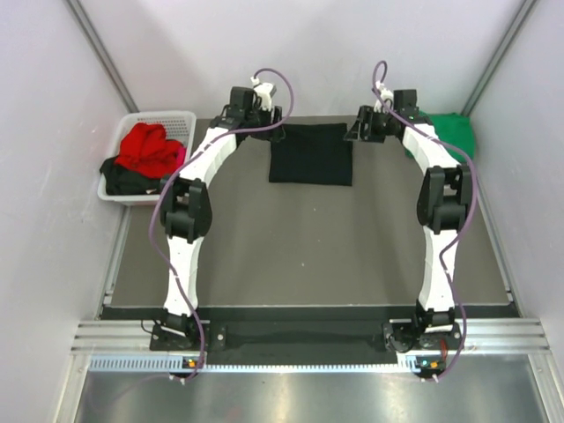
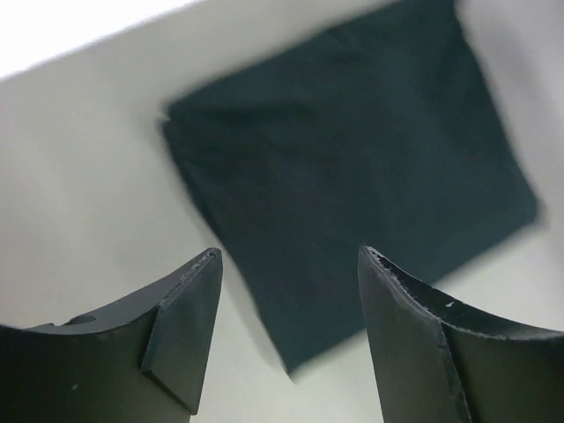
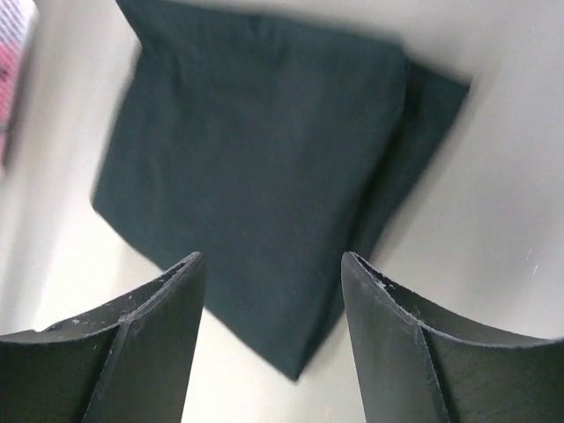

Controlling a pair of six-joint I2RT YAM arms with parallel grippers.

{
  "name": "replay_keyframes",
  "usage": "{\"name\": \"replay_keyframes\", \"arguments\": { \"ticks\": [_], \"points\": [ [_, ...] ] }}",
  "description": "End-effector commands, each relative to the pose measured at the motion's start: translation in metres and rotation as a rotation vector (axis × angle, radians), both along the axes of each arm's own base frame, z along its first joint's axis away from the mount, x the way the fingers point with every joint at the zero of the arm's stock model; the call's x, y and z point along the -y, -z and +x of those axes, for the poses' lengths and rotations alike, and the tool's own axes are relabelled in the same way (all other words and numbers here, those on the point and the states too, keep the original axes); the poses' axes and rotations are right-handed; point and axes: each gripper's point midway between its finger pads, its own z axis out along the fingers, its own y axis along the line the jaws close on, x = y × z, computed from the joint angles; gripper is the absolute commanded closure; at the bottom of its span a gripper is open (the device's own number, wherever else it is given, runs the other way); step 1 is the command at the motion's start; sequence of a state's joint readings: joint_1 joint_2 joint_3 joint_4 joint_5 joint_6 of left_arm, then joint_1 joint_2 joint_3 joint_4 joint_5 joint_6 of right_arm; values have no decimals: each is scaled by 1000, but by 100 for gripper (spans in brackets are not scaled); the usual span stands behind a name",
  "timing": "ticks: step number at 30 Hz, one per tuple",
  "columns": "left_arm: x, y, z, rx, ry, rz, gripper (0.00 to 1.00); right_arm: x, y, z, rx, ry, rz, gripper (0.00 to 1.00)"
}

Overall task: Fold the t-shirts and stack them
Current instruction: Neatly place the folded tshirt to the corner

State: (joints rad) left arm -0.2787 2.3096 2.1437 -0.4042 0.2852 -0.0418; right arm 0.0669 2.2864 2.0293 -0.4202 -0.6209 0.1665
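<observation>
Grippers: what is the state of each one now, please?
Left gripper: open, holding nothing.
Right gripper: open, holding nothing.

Left arm [image 1: 189, 207] and right arm [image 1: 441, 198] reach forward, jaws spread apart, empty.

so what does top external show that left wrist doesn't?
Only top external: the white basket holding a red shirt and a black shirt, a green shirt at the far right, the right arm. Only left wrist: the left tool close up, open and empty. Both: the folded black t-shirt on the table.
</observation>
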Motion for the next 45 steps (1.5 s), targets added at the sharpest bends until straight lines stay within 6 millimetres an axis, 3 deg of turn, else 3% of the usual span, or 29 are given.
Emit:
{"name": "replay_keyframes", "arguments": {
  "ticks": [1,7,14,19,23,26,29,30,33,34,36,40,45],
  "points": [
    [3,-44,-35,-15,89,-73,32,12,18,-4,-18,-33,-53,37],
    [1,-6,-58,-145,98,-85,34,8,36,9,-42,-34,-9,36],
    [-3,1,-68,-167,87,-64,34,-6,80,13,-122,-34,43,34],
    [-11,18,-73,-201,64,-24,34,-31,93,14,-167,-66,143,32],
    [-15,19,-74,-196,53,0,34,-55,107,1,-225,-104,172,36],
    [-16,11,-72,-172,48,16,34,-67,114,-8,-253,-128,187,45],
    [-18,4,-71,-153,43,28,33,-69,108,-10,-247,-134,184,91],
    [-21,5,-71,-152,37,37,33,-64,108,-7,-227,-117,146,100],
    [-24,4,-73,-155,35,44,33,-45,82,3,-138,-103,48,100],
    [-26,6,-73,-159,32,45,33,-39,56,11,-69,-88,9,100],
    [-28,10,-74,-154,53,65,34,-20,23,18,38,-83,-79,100],
    [-29,10,-71,-140,69,77,34,12,-26,19,164,-63,-218,100],
    [-26,14,-61,-131,80,72,35,55,-50,14,257,-79,-441,100]
  ]
}}
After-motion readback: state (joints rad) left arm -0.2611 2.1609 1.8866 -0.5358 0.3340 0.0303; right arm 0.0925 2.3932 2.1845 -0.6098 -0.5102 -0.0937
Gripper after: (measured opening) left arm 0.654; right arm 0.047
